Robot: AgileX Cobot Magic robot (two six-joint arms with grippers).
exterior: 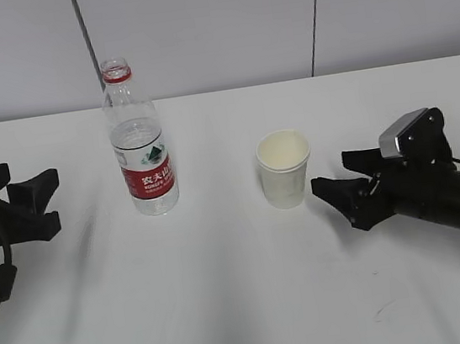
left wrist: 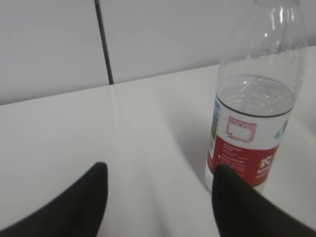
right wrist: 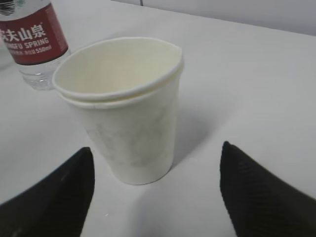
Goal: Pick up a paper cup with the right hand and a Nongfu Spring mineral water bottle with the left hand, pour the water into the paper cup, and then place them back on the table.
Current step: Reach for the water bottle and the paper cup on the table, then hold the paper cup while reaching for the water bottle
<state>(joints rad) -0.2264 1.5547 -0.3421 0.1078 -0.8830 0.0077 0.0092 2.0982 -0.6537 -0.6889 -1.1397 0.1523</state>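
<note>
Standing upright on the table [exterior: 245,289], the Nongfu Spring mineral water bottle [exterior: 138,142] is uncapped, water [left wrist: 254,94] reaching its label top. The paper cup [exterior: 285,169] stands to its right, apart. Left hand [exterior: 35,206]: claw spread, empty, left of the bottle. Right hand [exterior: 336,175]: claw spread, empty, just right of the cup.

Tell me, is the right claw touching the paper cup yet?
Apart. In the right wrist view the right gripper is open, bare table showing between each finger and the paper cup.
</note>
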